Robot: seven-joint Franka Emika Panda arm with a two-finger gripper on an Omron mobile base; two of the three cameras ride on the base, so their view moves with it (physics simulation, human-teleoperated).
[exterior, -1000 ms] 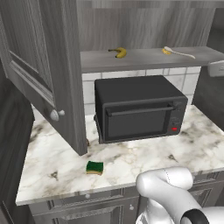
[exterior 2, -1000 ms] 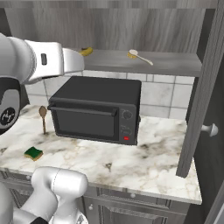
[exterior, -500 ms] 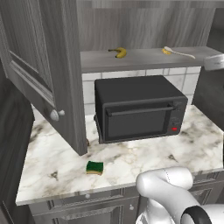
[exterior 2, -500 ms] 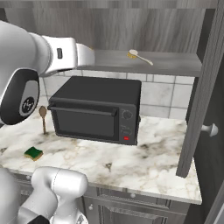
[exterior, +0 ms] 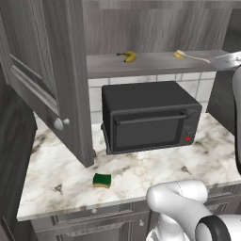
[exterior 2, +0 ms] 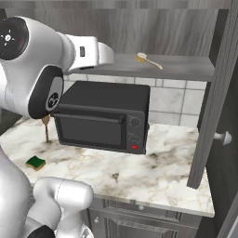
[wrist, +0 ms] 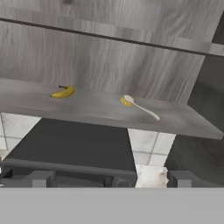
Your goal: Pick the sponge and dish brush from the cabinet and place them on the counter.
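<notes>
- With the sponge [exterior: 102, 180] already lying on the table [exterior: 141, 174] in front of the microwave [exterior: 148, 120], the step in hand looks to be fetching the dish brush [wrist: 139, 106].
- It lies on the shelf [wrist: 96, 109] of the cabinet [exterior: 47, 70], yellow head toward the banana [wrist: 62, 92] yet well apart from it, white handle pointing away.
- Seen from the hand, the tool [wrist: 111, 178] stands with its jaws wide apart, holding nothing, above and short of the shelf.
- Next, I judge, it must come down, reach in above the microwave, line up across the thin handle and close.
</notes>
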